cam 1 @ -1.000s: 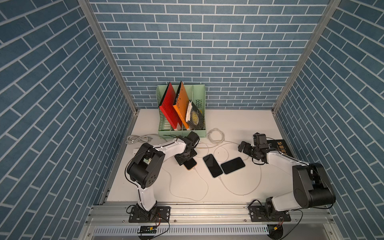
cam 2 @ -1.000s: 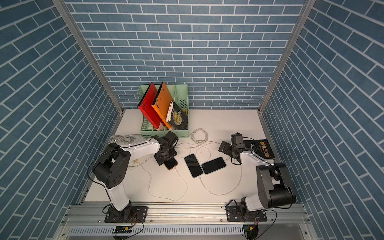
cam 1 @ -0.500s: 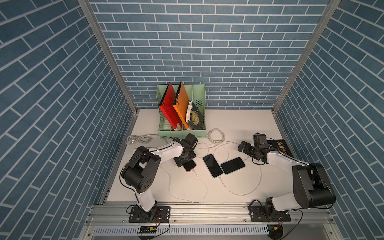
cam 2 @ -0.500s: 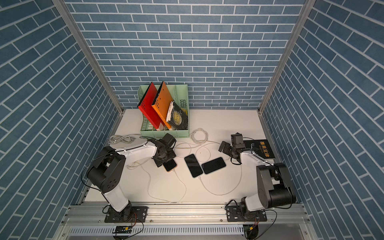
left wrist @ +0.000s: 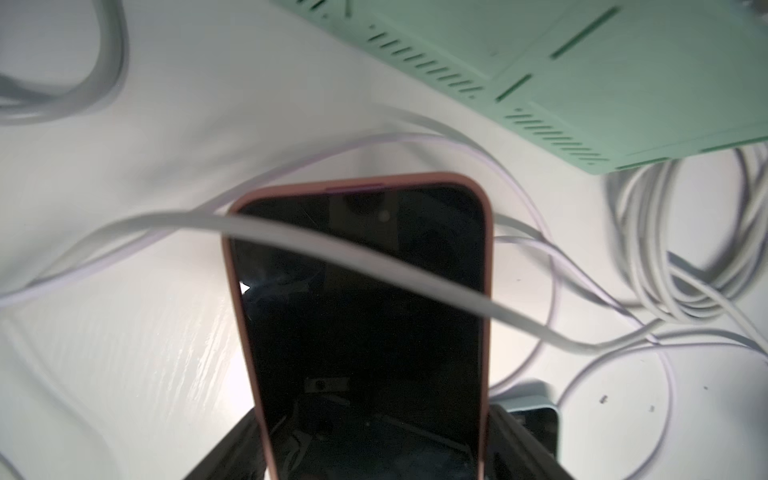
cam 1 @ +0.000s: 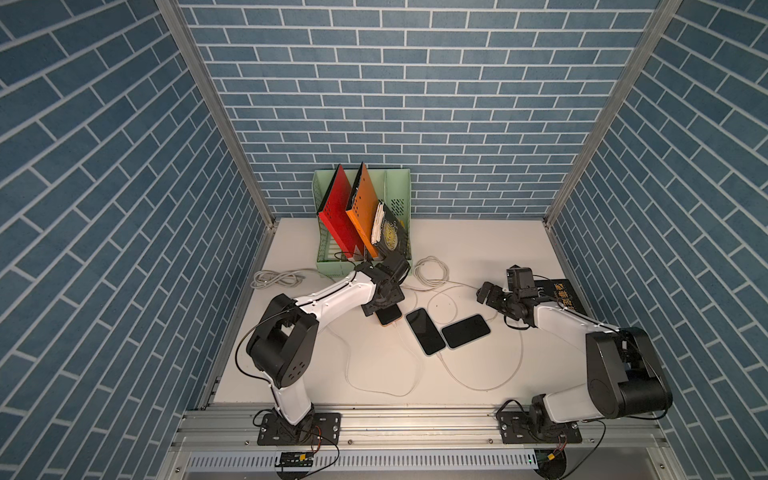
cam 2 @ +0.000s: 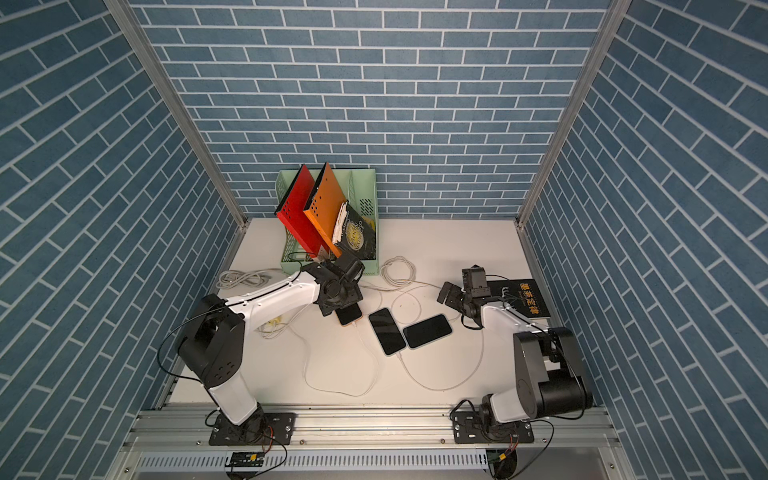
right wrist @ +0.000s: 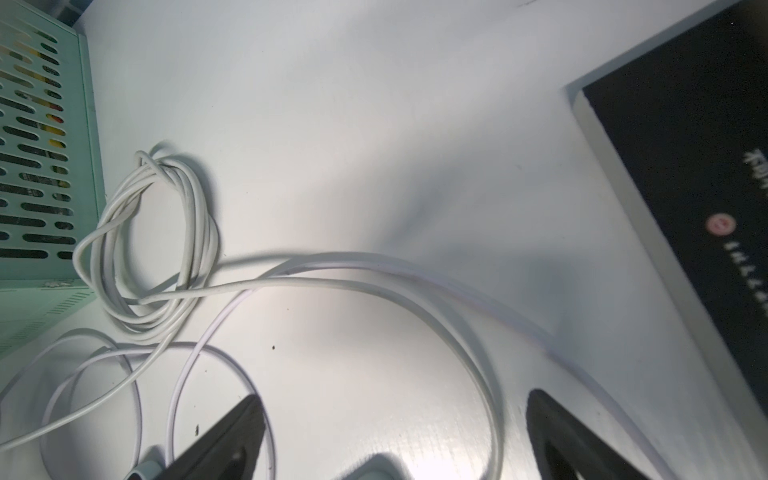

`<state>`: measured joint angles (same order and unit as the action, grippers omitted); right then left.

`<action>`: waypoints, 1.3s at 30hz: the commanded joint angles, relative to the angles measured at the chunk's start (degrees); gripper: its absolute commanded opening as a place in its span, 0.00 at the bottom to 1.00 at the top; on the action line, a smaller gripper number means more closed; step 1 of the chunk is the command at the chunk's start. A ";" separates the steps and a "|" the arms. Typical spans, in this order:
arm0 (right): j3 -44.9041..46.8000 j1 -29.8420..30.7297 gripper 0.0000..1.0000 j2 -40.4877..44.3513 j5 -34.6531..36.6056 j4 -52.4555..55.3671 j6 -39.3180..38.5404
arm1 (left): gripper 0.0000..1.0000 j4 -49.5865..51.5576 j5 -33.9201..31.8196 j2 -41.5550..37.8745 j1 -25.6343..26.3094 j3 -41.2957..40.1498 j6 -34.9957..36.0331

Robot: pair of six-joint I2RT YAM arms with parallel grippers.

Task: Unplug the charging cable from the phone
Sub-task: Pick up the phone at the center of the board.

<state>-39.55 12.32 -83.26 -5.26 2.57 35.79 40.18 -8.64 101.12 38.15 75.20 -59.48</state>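
Note:
Three phones lie mid-table. The pink-cased phone (cam 1: 390,318) (cam 2: 350,316) sits between the fingers of my left gripper (cam 1: 384,309) (cam 2: 341,309), which press on its two long sides. In the left wrist view the phone (left wrist: 361,332) fills the space between the jaws of my left gripper (left wrist: 374,449), and a white charging cable (left wrist: 353,257) crosses its screen. Another white cable (cam 1: 401,336) leaves the phone's near end. My right gripper (cam 1: 484,291) (right wrist: 395,449) hangs open over bare table and cable loops (right wrist: 457,328), holding nothing.
A black phone (cam 1: 424,331) and a blue-cased phone (cam 1: 465,331) lie side by side, each with a cable. A green file holder (cam 1: 332,266) with books stands at the back. Cable coils (cam 1: 432,270) (cam 1: 276,279) and a black book (cam 1: 561,295) lie nearby.
My left arm has shifted a little, carrying its gripper and the pink-cased phone slightly towards the back right. The right arm has not moved.

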 commanded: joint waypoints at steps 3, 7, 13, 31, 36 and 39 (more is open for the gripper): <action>-0.98 0.27 0.99 1.35 -0.23 1.28 1.05 | 0.44 1.93 -3.06 3.12 1.71 5.82 2.99; -1.29 0.25 0.99 1.21 -0.28 1.59 0.88 | 0.45 1.26 -1.04 4.14 1.84 6.29 3.90; -1.68 0.32 0.99 0.58 -0.19 1.88 0.60 | 0.45 2.70 2.41 5.00 1.84 5.58 7.10; -1.67 0.38 0.99 -1.61 -0.98 0.08 1.21 | 0.43 3.85 9.92 -2.19 4.26 -4.94 11.33; -1.59 0.83 0.98 -1.44 -1.13 -0.07 1.09 | 0.42 4.72 6.45 -1.11 5.52 1.55 11.73; -1.84 1.71 0.95 -0.88 -2.51 -0.76 -0.20 | 0.42 5.65 2.71 0.50 5.53 6.91 12.81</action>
<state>-39.81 13.06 -84.29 -6.33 2.50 35.77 44.93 -1.21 101.06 43.72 77.62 -48.23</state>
